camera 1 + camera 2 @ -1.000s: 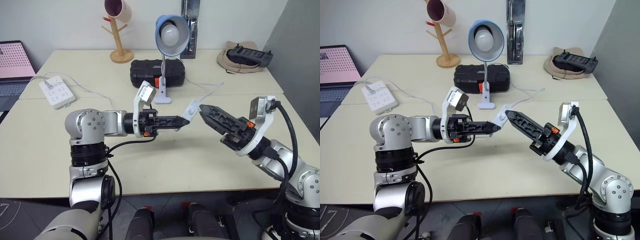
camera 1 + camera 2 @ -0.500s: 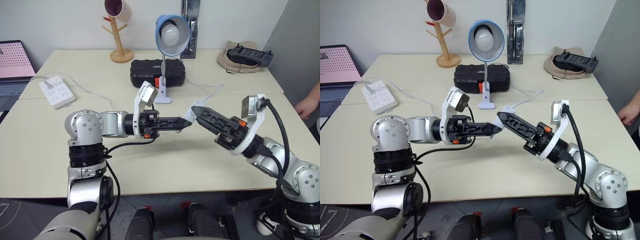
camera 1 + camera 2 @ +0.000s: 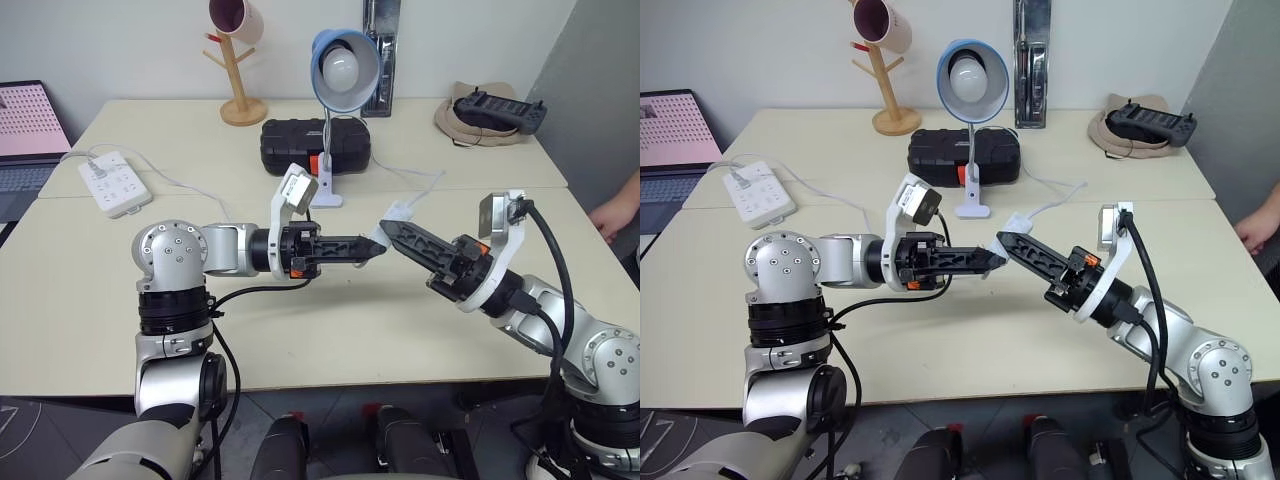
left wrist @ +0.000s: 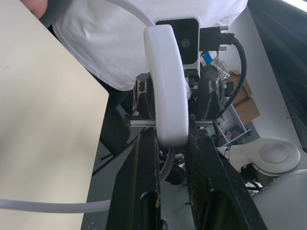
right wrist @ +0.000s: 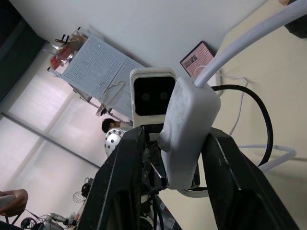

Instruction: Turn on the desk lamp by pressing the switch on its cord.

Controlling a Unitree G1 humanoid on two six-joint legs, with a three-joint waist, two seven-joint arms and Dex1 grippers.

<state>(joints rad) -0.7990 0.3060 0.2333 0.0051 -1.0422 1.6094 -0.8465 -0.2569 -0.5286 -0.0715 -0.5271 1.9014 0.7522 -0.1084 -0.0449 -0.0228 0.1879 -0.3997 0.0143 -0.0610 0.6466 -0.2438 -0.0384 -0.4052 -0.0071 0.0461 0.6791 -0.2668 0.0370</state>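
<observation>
Meanwhile left claw (image 3: 378,249) level, pinching switch (image 3: 385,228); right claw (image 3: 392,231) angled up, closing on same switch.

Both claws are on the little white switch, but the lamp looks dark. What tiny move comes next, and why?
Probably squeeze the right claw shut on the switch. The left claw holds its other end above the table, and the desk lamp bulb looks unlit.

My left gripper (image 3: 992,259) and right gripper (image 3: 1006,243) meet tip to tip above the table (image 3: 940,340), the left closed and the right closing on the white switch (image 3: 1017,223), whose cord (image 3: 1055,196) trails back toward the unlit lamp (image 3: 972,80) beside the black case (image 3: 962,156).
</observation>
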